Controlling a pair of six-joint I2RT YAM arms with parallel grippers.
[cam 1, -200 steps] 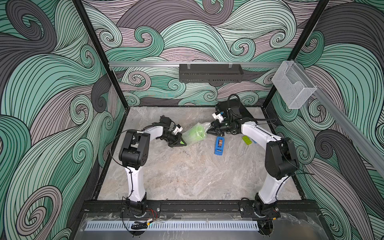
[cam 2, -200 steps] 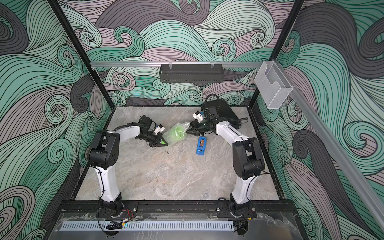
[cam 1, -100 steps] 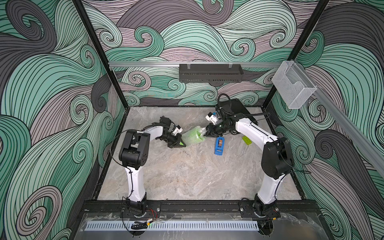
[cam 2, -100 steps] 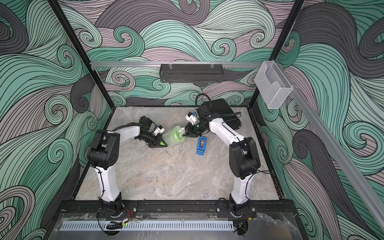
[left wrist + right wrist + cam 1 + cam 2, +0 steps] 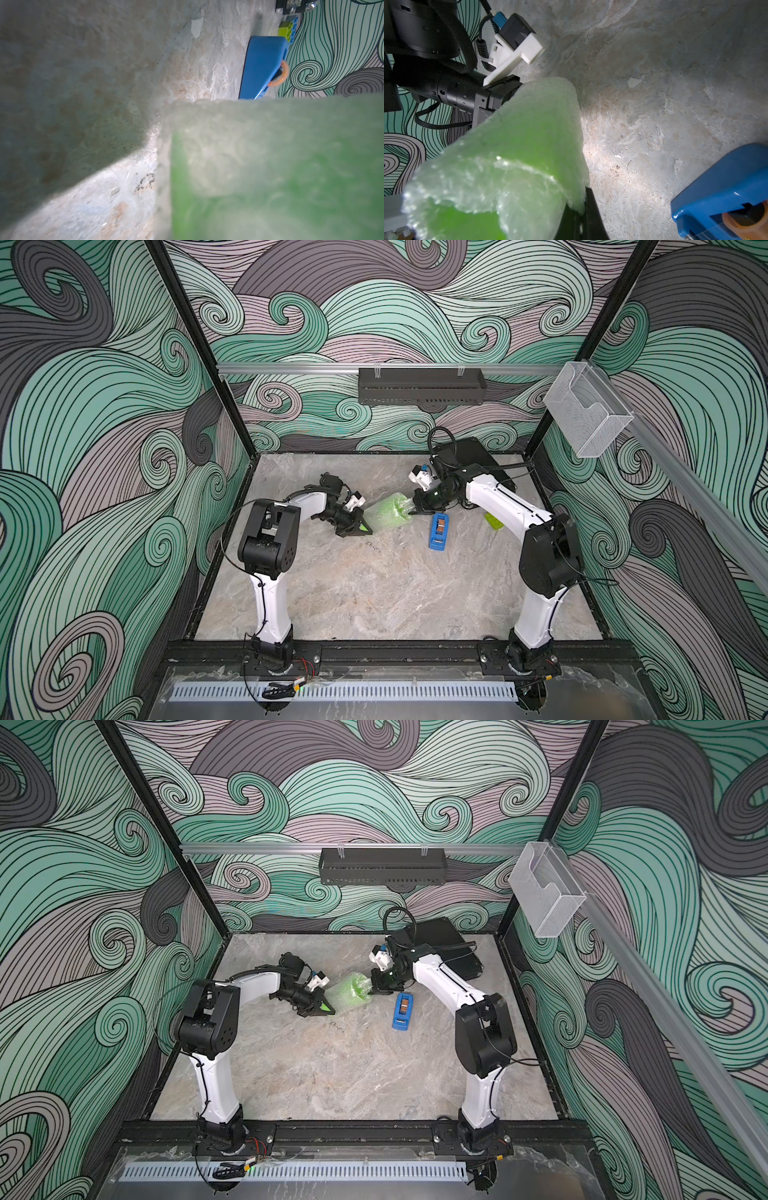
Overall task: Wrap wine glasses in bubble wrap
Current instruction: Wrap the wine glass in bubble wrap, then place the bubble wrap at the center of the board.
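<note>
Right gripper (image 5: 417,511) has just clamped onto the bubble wrap (image 5: 397,506) at one end; left gripper (image 5: 360,526) pinches the other. The green goblet (image 5: 385,520) sits wrapped between them, low over the table (image 5: 374,593), so the wrap now seems secured.

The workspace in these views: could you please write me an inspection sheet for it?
Surface: marble-pattern tabletop, a few dark specks near the middle.
Job's things: lime-green goblet on its side, bubble wrap rolled around it; bare green shows at one end.
Clutter: blue tape dispenser beside the bundle; lime-and-blue toy brick further right; black flat case at the back.
Grippers: left gripper shut on the bubble wrap at one end; right gripper shut on it at the other.
Cables: black cable loop behind the right gripper; loose wires at the front edge.
Surroundings: wave-pattern walls; black rack on the back wall; clear holder on the right side.
</note>
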